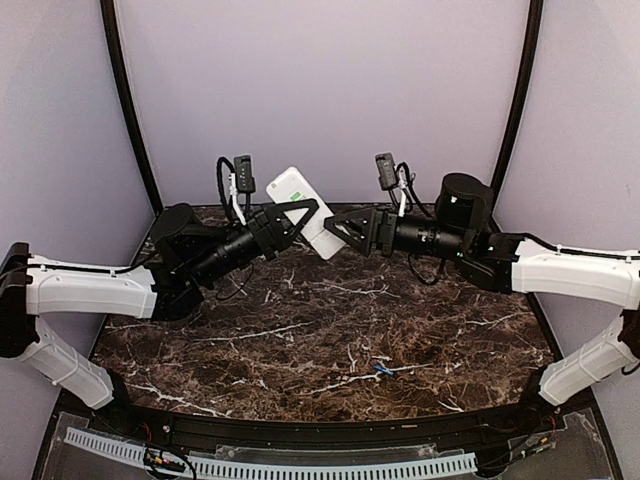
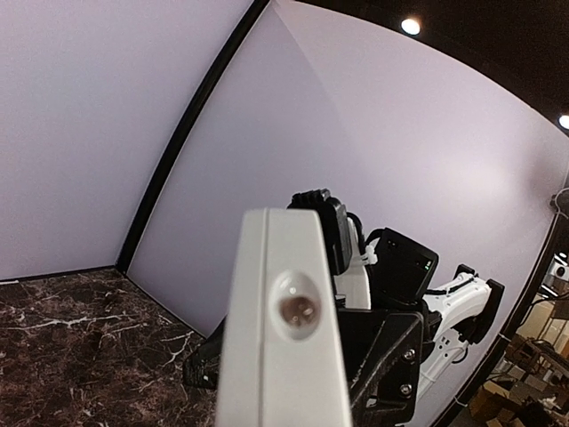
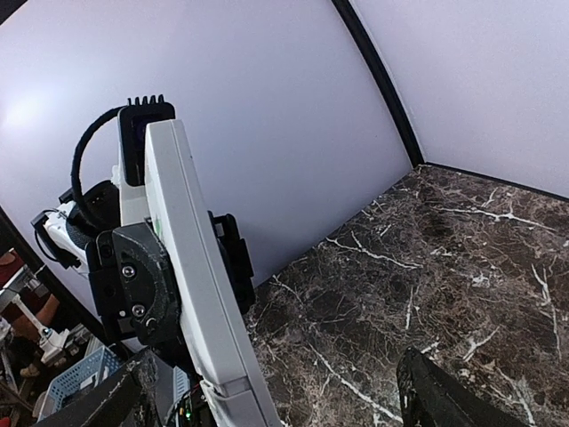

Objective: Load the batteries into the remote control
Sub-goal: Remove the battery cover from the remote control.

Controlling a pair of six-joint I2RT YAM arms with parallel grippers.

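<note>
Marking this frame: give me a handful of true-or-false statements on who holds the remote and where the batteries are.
1. The remote control is held up in the air above the table. True.
2. The right gripper is shut on the remote control. False: its fingers are spread wide, with the remote's end between them.
3. The left gripper is clamped on the remote control. True.
4. Nothing blue lies on the table. False: a small blue battery lies on the near right part of it, away from both grippers.
</note>
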